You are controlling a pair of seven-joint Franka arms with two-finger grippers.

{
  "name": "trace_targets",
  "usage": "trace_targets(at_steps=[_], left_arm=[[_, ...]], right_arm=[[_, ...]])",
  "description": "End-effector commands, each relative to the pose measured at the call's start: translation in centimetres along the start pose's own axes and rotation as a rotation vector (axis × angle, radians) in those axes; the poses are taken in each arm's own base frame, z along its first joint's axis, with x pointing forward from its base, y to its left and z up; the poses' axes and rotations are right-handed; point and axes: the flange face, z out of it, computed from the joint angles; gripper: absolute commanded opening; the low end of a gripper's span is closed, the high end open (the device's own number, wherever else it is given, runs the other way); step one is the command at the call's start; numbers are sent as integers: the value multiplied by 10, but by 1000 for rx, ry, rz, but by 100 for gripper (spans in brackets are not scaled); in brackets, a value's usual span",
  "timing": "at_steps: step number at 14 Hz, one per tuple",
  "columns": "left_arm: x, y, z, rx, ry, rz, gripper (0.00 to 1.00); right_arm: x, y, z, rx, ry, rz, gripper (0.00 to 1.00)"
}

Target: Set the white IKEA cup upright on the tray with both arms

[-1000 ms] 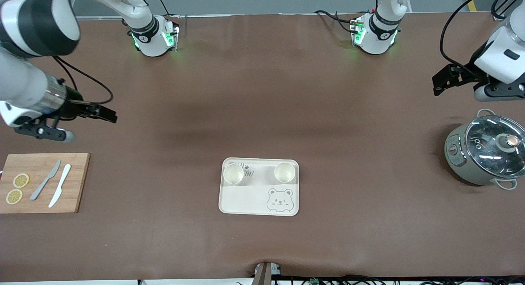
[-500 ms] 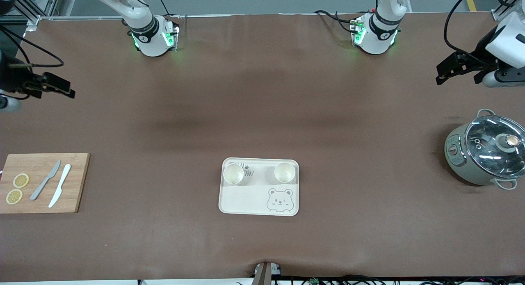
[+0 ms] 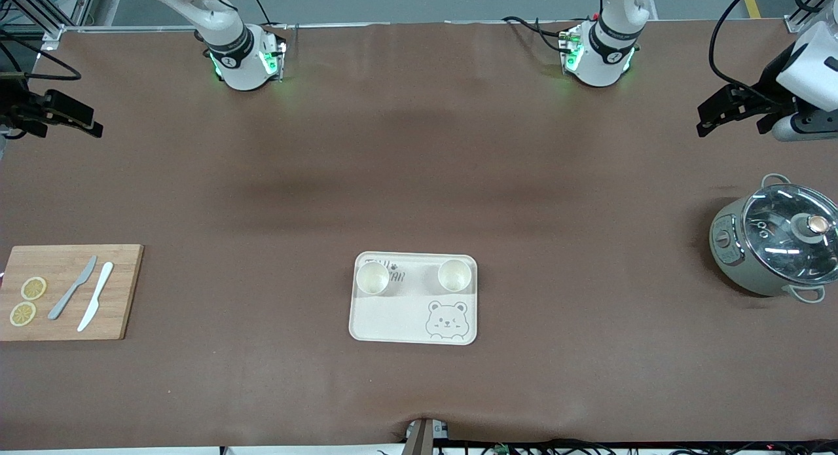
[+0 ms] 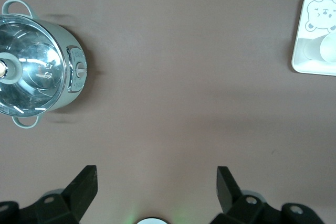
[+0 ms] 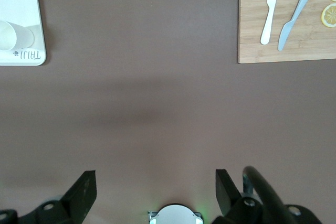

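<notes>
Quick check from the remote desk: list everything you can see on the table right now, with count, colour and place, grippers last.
tray: 1, cream, mid-table, near the front camera
cups: 2, white, upright on the tray
cutting board: 1, wooden, right arm's end
knives: 2, grey and white, on the board
lemon slices: 2, yellow, on the board
pot: 1, grey-green with glass lid, left arm's end
left gripper: open, empty, above the pot's end
right gripper: open, empty, above the board's end

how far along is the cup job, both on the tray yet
Done, it seems: two white cups stand upright, mouths up, on the tray, along its edge farther from the front camera. In hand: nothing. The left gripper and right gripper hang open and empty above bare table at their own ends. Left: nothing visible, unless the arms park.
</notes>
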Motion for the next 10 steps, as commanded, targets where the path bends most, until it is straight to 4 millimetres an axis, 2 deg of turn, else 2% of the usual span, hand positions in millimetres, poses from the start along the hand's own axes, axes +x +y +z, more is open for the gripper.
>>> trace_targets(at_steps=[1,2,5,10], left_arm=[[2,1,-3,-7,11,16,100],[3,1,-3,-7,11,16,100],[3,5,-5,-5,14,22,100],[2,15,3,-3,4,34,100]], right_arm=[[-5,-2,-6,-30,9,-13,100],[-4,-2,-6,-27,9,-13,100],[-4,-22,-5,-37,14,-44,100],[-3,-19,-3,-29,11,-38,100]])
